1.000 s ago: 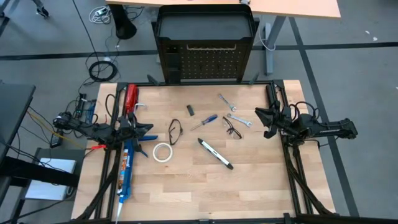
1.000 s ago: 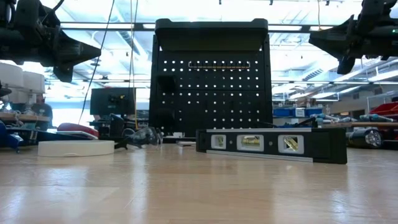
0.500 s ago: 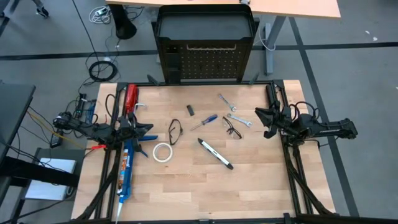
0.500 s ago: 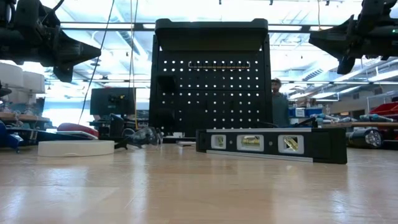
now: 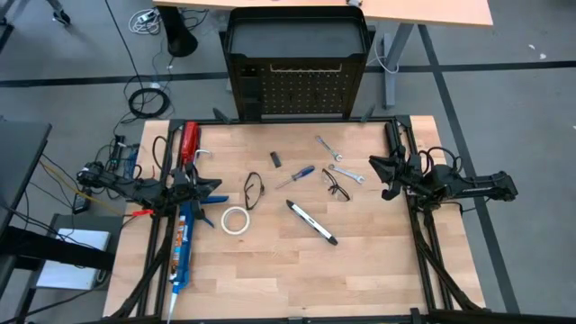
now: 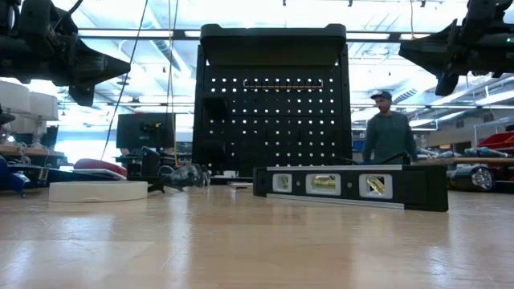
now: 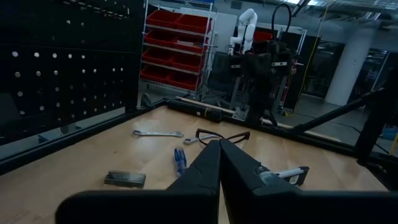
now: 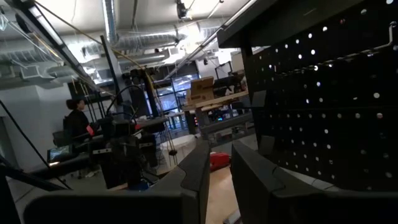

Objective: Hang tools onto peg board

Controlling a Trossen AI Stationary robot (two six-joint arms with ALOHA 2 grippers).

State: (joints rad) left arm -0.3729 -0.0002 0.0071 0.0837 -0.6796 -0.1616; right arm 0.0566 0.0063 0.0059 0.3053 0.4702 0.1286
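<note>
While nothing hangs on the peg board [image 5: 301, 90] yet, the task looks to be at its very start: every tool lies on the surface [image 5: 270, 270] and both arms wait at its side edges.

Nearest the front edge lies the black-and-white level [image 5: 311, 222], slanted across the middle. Toward the left edge from it sits the white tape roll [image 5: 236, 220], and the long blue caulking gun [image 5: 181, 247] runs along that edge under the left arm. Farther back come one pair of safety glasses [image 5: 253, 190], then the blue-handled screwdriver [image 5: 295, 175], the second pair of safety glasses [image 5: 336, 186] and the two silver wrenches [image 5: 346, 173], with a small dark block [image 5: 275, 159] nearer the back edge. The red-handled tool [image 5: 188, 141] lies at the back left corner. The peg board stands upright just beyond the back edge.

The left hand [image 5: 214, 192] hovers by the left edge, fingers pressed together and holding nothing. The right hand [image 5: 376, 175] hovers by the right edge; its fingers stand slightly apart with nothing between them.

The next move probably calls for one hand to spread its fingers, drop onto a nearby tool — the wrenches lie closest to the right hand — and pinch it so its hole or loop stays free for a peg.
</note>
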